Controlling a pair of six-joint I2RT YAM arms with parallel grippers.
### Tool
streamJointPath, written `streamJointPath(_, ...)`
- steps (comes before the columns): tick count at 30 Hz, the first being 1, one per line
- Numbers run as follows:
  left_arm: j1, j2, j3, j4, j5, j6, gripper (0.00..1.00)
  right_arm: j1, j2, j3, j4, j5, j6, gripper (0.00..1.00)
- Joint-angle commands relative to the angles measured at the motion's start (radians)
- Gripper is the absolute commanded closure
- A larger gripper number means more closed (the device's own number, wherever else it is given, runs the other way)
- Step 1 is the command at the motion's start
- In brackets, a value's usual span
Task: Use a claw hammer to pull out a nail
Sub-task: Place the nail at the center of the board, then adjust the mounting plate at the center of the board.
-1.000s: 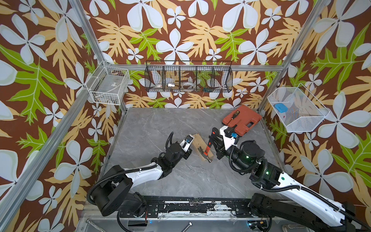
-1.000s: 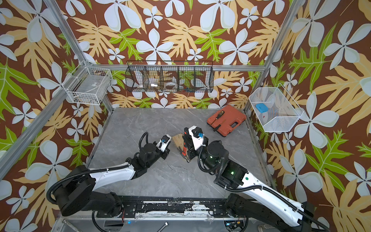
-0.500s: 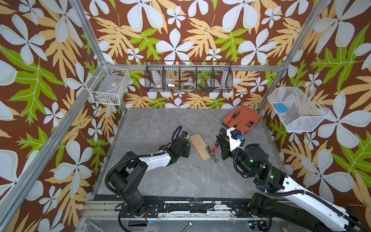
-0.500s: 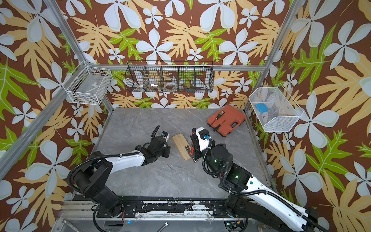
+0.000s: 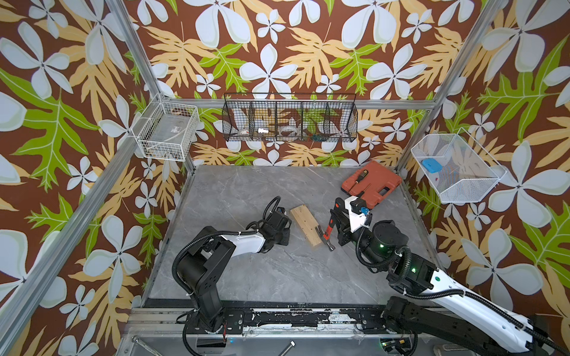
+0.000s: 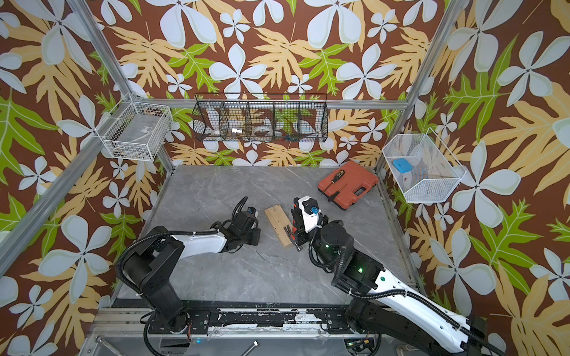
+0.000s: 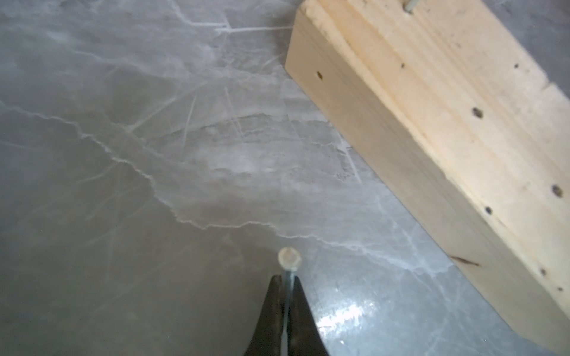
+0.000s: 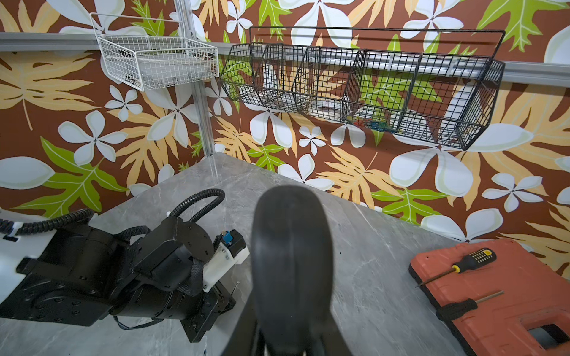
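- The left end effector (image 7: 288, 279) is clamped shut on a nail (image 7: 289, 260); the shank is pinched between the fingertips and the head is exposed beyond them.
- The nail is held over the grey desk (image 7: 154, 123), clear of the wooden block (image 7: 447, 123).
- The right end effector (image 5: 335, 223) is closed around the handle of the claw hammer (image 5: 329, 229).
- In both top views, the steel head is located at the near end of the block, on the side facing the right arm.

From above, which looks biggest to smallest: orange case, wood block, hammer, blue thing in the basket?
In a top view:
orange case
wood block
claw hammer, partly hidden, so unsure
blue thing
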Motion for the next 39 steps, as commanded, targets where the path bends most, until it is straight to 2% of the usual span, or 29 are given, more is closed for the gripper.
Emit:
streamJointPath(1, 0.002, 0.006, 0.004, -0.016, -0.014, -0.015, 0.9, 0.0, 0.003, 0.009, 0.089, 0.007, 0.003, 1.0)
streamJointPath(9, 0.002, 0.0, 0.004, -0.018, -0.03, -0.024, 0.72, 0.0, 0.016, 0.013, 0.094, 0.01, -0.001, 1.0)
streamJointPath(15, 0.002, -0.049, 0.034, -0.014, -0.033, -0.034, 0.66, 0.0, 0.018, 0.015, 0.098, 0.01, -0.005, 1.0)
streamJointPath(22, 0.002, -0.1, 0.196, -0.066, -0.016, 0.006, 0.6, 0.0, 0.027, 0.011, 0.101, 0.01, -0.004, 1.0)
streamJointPath(27, 0.034, -0.01, 0.392, -0.146, 0.039, 0.033, 0.58, 0.0, 0.033, 0.009, 0.102, 0.011, -0.003, 1.0)
streamJointPath(39, 0.171, 0.332, 0.843, -0.309, 0.378, 0.089, 0.57, -0.008, 0.022, 0.002, 0.092, 0.044, -0.007, 1.0)
